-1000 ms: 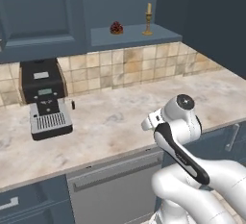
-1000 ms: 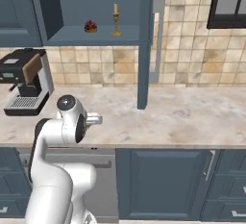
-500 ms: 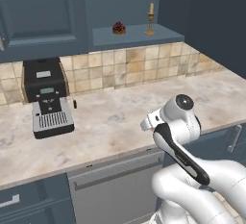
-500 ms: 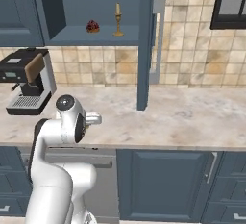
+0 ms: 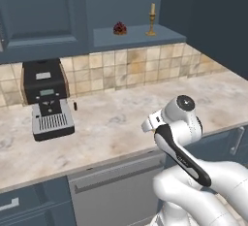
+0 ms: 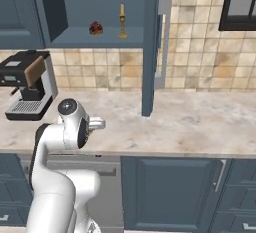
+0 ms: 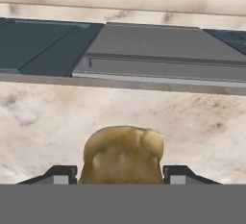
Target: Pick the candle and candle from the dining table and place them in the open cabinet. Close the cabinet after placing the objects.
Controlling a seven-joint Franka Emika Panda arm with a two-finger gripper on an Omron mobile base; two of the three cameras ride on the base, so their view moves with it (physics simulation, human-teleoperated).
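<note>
Item: squat yellow candle | clamped in our claw, low before the desk | change: whole view shifts slightly, so we judge our base creeps and the things stay put | thin candle already in cabinet, 12 o'clock | pending: shelve, close.

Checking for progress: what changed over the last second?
Nothing moved among the things; the views drift very slightly, so the base may be creeping. The arm stays folded, the claw still holds the yellow candle, and the candlestick candle and red lump remain inside the open cabinet.
</note>
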